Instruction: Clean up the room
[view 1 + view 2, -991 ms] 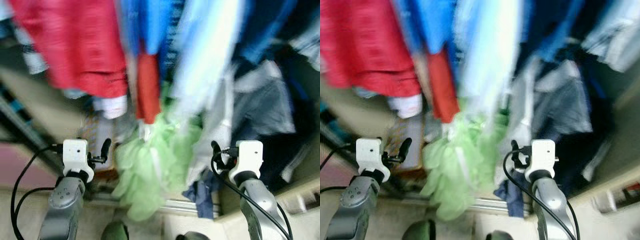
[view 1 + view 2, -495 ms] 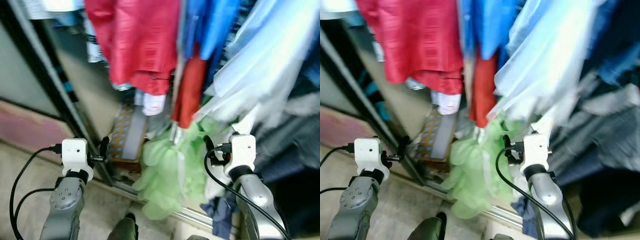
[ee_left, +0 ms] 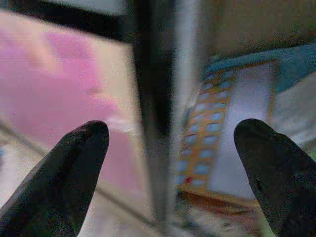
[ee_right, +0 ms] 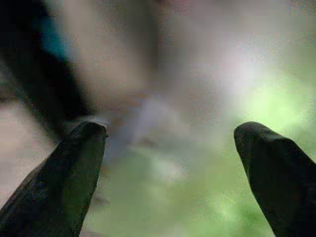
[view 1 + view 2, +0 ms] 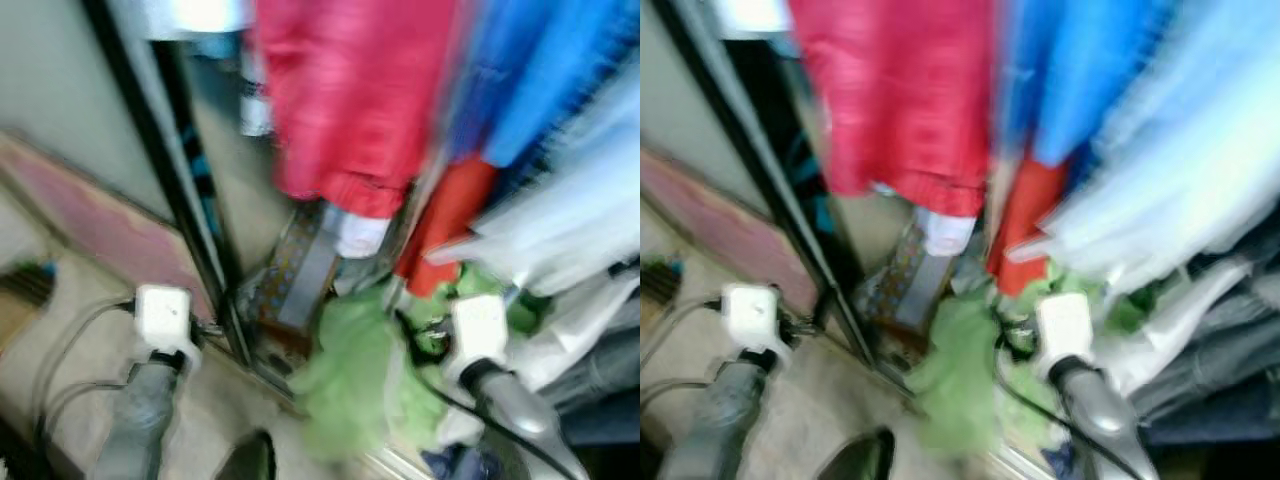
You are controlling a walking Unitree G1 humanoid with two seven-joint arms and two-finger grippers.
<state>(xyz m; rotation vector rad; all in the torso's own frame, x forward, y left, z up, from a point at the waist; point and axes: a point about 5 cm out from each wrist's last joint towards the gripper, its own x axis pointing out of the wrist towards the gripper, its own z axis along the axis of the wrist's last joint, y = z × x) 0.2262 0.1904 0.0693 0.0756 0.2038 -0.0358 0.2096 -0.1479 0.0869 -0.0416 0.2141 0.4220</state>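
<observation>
Both hands are up in front, fingers apart and holding nothing. The left hand (image 3: 168, 173) faces a black door frame (image 5: 170, 190). The right hand (image 4: 168, 173) is by green cloth (image 5: 345, 385). Red (image 5: 355, 100) and blue clothes (image 5: 540, 80) hang behind.

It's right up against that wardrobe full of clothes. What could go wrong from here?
The open right gripper sits amid the light green garment at the wardrobe bottom; the soft cloth could snag on its fingers. The open left gripper points at the black wardrobe door frame and might bump it. The pictures are blurred, so the robot seems to be moving, which makes judging gaps among the hanging red garment and the others harder.
</observation>
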